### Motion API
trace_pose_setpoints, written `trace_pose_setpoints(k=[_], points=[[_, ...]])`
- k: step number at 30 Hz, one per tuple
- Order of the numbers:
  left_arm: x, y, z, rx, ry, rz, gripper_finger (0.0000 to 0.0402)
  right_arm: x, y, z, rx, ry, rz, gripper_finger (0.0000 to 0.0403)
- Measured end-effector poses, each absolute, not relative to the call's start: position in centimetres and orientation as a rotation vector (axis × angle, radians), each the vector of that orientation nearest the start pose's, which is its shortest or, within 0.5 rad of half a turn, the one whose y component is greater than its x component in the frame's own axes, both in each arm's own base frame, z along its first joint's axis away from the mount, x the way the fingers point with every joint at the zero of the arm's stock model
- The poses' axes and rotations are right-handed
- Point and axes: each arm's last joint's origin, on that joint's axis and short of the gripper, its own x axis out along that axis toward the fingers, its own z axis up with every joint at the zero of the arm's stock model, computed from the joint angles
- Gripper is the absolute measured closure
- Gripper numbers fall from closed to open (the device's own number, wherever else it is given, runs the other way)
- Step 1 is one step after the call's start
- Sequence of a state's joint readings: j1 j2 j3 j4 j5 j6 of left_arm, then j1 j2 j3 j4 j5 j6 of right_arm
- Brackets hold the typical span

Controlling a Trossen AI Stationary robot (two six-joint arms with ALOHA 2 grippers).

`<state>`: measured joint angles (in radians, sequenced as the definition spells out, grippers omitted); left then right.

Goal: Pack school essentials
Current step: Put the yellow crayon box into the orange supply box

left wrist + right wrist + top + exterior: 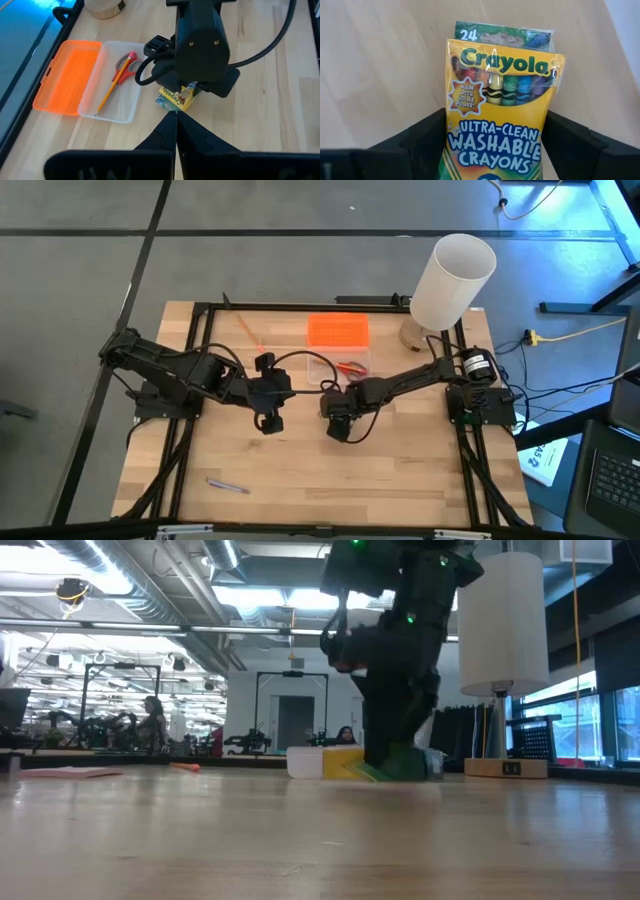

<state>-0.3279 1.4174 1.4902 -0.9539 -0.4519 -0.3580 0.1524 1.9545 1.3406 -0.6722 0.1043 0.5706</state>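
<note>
The yellow-green crayon box (497, 115) stands between the fingers of my right gripper (492, 150) near the table's middle (338, 420). The clear plastic box (112, 112) lies open beyond it, its orange lid (67, 75) flat on the table. Red-handled scissors (127, 67) and an orange pencil (109, 92) lie inside it. My left gripper (176, 117) is shut with nothing in it. It hovers just left of the right gripper (268, 418), pointing at the crayon box. My right gripper has the crayon box pinched between its two fingers (417, 142), one on each long side edge (452, 137). The fingers come steeply from above, across the box's width. In the low view the box (390, 770) sits tilted, its lower end at the tabletop.
A tall white cylinder (452, 275) on a wooden base stands at the far right corner. A loose orange pencil (245, 330) lies at the far left. A purple pen (228, 486) lies near the front left. A black frame (200, 360) borders the wooden table.
</note>
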Motion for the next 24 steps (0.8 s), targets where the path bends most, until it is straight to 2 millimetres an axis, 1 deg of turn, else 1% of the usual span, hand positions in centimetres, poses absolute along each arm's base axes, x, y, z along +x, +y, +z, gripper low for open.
trace_pose_setpoints(k=[9, 16, 18, 24], points=[[26.8, -7.8, 36.9, -0.007, 0.781, 0.261, 0.0401, 38.7, 5.3, 18.9, 0.282, 1.212, -0.323, 0.0104], [26.7, -7.7, 37.0, -0.01, 0.779, 0.275, 0.0401, 39.3, 4.0, 21.3, 0.236, 1.225, -0.339, 0.0104], [26.4, -7.6, 37.1, -0.023, 0.786, 0.293, 0.0401, 39.5, 3.5, 22.2, 0.216, 1.225, -0.338, 0.0104], [24.0, -6.7, 38.0, -0.089, 0.79, 0.391, 0.0401, 40.1, 1.5, 24.5, 0.149, 1.201, -0.34, 0.0104]])
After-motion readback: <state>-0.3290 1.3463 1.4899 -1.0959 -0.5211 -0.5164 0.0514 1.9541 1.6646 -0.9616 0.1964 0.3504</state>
